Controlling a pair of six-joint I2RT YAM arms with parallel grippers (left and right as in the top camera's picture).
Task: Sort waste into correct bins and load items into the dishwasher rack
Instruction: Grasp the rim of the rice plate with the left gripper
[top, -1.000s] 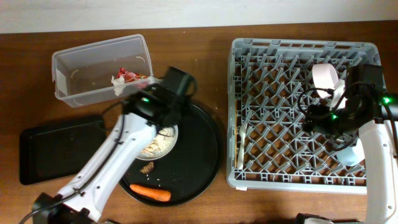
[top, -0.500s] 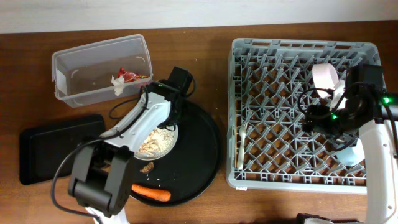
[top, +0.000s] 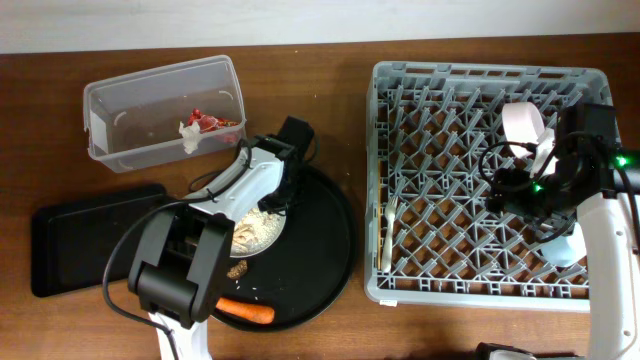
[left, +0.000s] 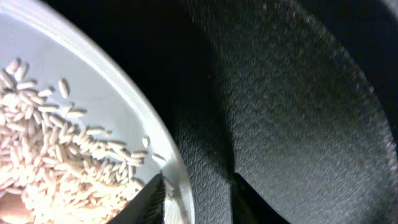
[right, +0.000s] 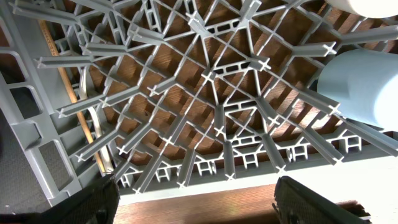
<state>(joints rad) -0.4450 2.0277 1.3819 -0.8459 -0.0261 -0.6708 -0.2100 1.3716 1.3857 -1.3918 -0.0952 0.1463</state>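
Observation:
A white plate (top: 262, 232) with rice scraps (top: 250, 228) lies on the large round black tray (top: 325, 250). My left gripper (top: 284, 196) is open and straddles the plate's right rim (left: 171, 162); in the left wrist view (left: 199, 196) one finger is inside the plate and the other is over the tray. A brown bit (top: 237, 269) and an orange carrot (top: 243, 311) lie on the tray. The clear tub (top: 120, 100) holds a red wrapper (top: 207, 121) and white scraps (top: 188, 134). My right gripper (top: 512, 195) is open and empty over the grey rack (top: 450, 80).
A flat black tray (top: 85, 240) lies at the left. In the rack are a white fork (top: 390, 228), a pink-white bowl (top: 524, 122) and a pale blue cup (top: 566, 247), which also shows in the right wrist view (right: 360, 87). The rack's front edge (right: 249, 180) is below my right gripper.
My left arm has swung round and its gripper has moved down onto the plate's right rim. The right arm has not moved.

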